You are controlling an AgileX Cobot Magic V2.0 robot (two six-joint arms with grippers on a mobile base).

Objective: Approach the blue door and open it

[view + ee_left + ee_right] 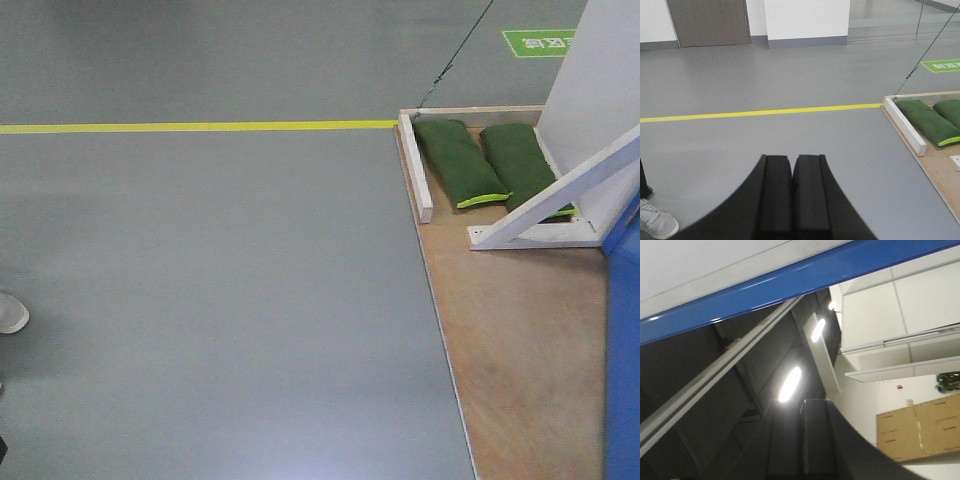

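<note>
Off to the robot's right stands the upright blue door (624, 350), nearer the right end effector (801, 410) than the left end effector (792, 165); both closed, empty.

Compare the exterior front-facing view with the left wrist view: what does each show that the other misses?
Only the front view: the edge of the blue door at far right, and the white slanted brace over the platform. Only the left wrist view: the left gripper, pads pressed together, and a grey door in the far wall. Both: the yellow floor line, two green sandbags, the wooden platform with its white edge batten, and a white shoe at the left.
</note>
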